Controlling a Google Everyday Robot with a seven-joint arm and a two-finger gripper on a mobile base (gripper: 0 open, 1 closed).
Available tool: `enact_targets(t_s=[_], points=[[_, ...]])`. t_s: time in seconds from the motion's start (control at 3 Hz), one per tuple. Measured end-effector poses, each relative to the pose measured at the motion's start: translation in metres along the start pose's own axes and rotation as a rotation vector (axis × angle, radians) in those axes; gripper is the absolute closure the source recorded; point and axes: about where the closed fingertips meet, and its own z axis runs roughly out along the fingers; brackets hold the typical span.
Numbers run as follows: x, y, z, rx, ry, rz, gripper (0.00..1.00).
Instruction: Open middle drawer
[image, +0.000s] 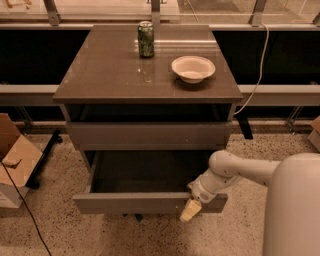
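**Currently: middle drawer out, gripper at its front panel**

Nearest the camera, the white robot body fills the bottom right. Its arm (240, 172) reaches left to the drawer front.

The gripper (191, 210) sits on the top edge of the middle drawer (130, 203), right of centre, with its yellowish tip hanging over the outer face. Can't tell how far open it is, or whether it has hold of the panel.

The middle drawer stands well out from the cabinet, and its inside looks dark. The upper drawer (150, 135) above it is flush and closed.

On the cabinet top (110, 75), a white bowl (193, 68) sits right of centre. A green can (145, 39) stands upright near the back edge, its label unreadable.

A cardboard box (15, 160) is on the floor to the left. A white cable (259, 65) hangs behind on the right.
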Motion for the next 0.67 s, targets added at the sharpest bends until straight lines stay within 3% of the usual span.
enact_targets(t_s=[0.33, 0.67], points=[[0.007, 0.016, 0.005, -0.029, -0.010, 0.047, 0.00], [0.018, 0.053, 0.013, -0.070, -0.024, 0.110, 0.00]])
